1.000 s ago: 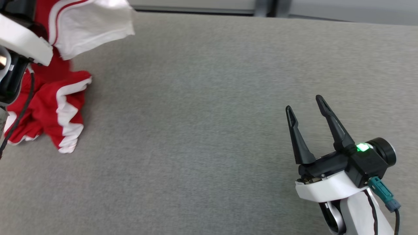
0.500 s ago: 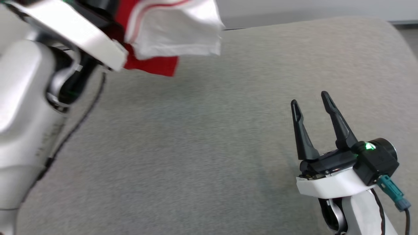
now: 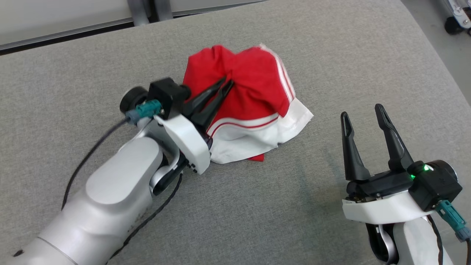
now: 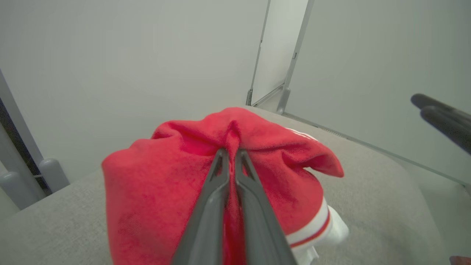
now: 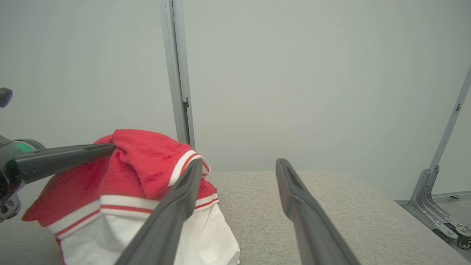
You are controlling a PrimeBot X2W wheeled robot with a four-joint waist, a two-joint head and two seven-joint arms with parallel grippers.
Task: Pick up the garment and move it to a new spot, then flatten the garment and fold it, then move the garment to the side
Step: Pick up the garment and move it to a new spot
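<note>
A red garment with white panels and stripes lies bunched on the grey table, near the middle. My left gripper is shut on a pinched ridge of its red cloth; the left wrist view shows the fingers closed around that fold of the garment. My right gripper stands open at the lower right, apart from the cloth, with nothing between its fingers. In the right wrist view the garment sits left of the open right gripper, and the left gripper's finger reaches in from the left.
The grey padded table top ends at its right edge, with floor and a caster beyond. A pale wall and metal posts stand behind the table. Bare fabric surface lies in front of the garment and to its right.
The head camera has swung, shifting the whole picture. The garment was lifted high by the left gripper before; now it rests bunched on the table, still pinched. The right gripper stays open.
</note>
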